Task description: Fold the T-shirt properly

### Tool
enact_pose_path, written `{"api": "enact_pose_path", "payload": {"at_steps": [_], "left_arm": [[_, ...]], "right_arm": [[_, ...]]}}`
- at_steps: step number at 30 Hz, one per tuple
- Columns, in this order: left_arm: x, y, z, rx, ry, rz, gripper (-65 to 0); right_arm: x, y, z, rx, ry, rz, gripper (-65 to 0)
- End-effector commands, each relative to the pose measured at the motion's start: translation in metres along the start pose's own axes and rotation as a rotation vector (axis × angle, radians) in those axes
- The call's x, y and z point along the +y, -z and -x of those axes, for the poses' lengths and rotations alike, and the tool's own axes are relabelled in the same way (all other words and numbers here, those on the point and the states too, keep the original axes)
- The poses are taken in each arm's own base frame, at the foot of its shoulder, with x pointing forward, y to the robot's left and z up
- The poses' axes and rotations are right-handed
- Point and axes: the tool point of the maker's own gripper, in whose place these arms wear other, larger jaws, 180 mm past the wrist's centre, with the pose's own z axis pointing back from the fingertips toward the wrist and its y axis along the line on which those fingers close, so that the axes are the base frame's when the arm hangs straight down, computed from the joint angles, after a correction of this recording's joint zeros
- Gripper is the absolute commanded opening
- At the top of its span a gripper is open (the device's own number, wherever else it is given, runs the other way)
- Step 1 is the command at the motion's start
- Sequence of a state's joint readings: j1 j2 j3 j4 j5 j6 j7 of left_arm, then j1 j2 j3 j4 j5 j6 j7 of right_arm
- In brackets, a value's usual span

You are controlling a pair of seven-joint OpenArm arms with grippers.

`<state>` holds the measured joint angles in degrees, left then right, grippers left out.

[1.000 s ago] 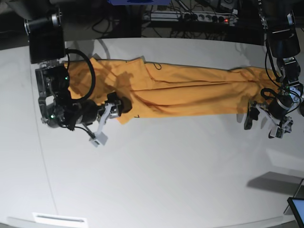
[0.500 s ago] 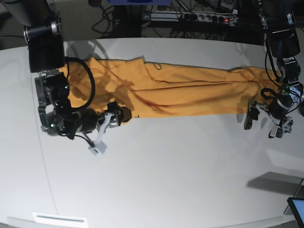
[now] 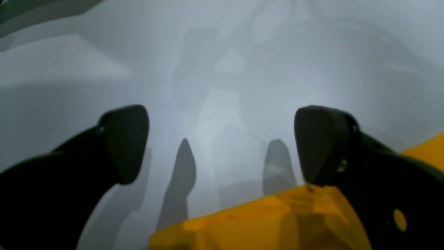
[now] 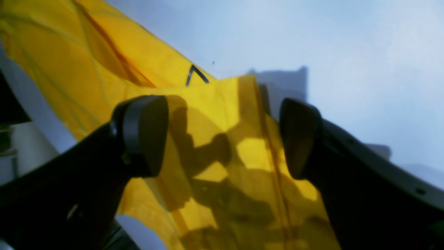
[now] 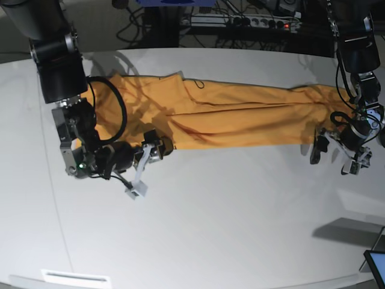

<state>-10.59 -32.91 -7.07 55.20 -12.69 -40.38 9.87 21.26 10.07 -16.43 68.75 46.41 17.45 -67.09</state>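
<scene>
Along the T-shirt's (image 5: pixel 240 117) near edge, the right end effector (image 5: pixel 144 168) has slid further inward toward the shirt's middle over the last second, so it looks like it's lining up a fresh grab for the next fold. Its jaws are partly spread with cloth lying between them, but nothing's pinched as far as I can tell. The shirt lies in a long band across the far side of the worktop (image 5: pixel 228 223). Off the shirt's other end, the left end effector (image 5: pixel 337 158) hasn't budged, gaping wide and empty just beside the cloth.
</scene>
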Motion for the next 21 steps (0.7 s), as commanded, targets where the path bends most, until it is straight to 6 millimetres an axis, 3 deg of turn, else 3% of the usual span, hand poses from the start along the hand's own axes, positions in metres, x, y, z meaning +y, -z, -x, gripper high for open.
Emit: {"api": "enact_pose_path", "payload": {"at_steps": [1, 6, 8, 11, 13, 21], "left_arm": [[0.0158, -0.0049, -0.023, -0.06, 0.017, -0.03, 0.0], [0.0158, -0.0049, -0.023, -0.06, 0.017, -0.03, 0.0], [0.0158, -0.0049, -0.023, -0.06, 0.017, -0.03, 0.0], [0.0158, -0.0049, -0.023, -0.06, 0.017, -0.03, 0.0], [0.0158, -0.0049, -0.023, -0.06, 0.017, -0.03, 0.0], [0.0158, -0.0049, -0.023, -0.06, 0.017, -0.03, 0.0]], "right_arm": [[-0.0071, -0.0013, -0.0013, 0.015, -0.004, 0.028, -18.1], [-0.0104, 0.0003, 0.0021, 0.026, 0.008, 0.03, -21.2], [-0.0106, 0.0005, 0.0024, 0.027, 0.009, 0.03, -31.0], [-0.0113, 0.0011, 0.0035, 0.03, 0.014, 0.031, -53.8], [-0.0115, 0.0014, 0.0051, 0.033, 0.016, 0.03, -62.7], [-0.0079, -0.0016, 0.0002, 0.016, 0.004, 0.025, -64.3]]}}
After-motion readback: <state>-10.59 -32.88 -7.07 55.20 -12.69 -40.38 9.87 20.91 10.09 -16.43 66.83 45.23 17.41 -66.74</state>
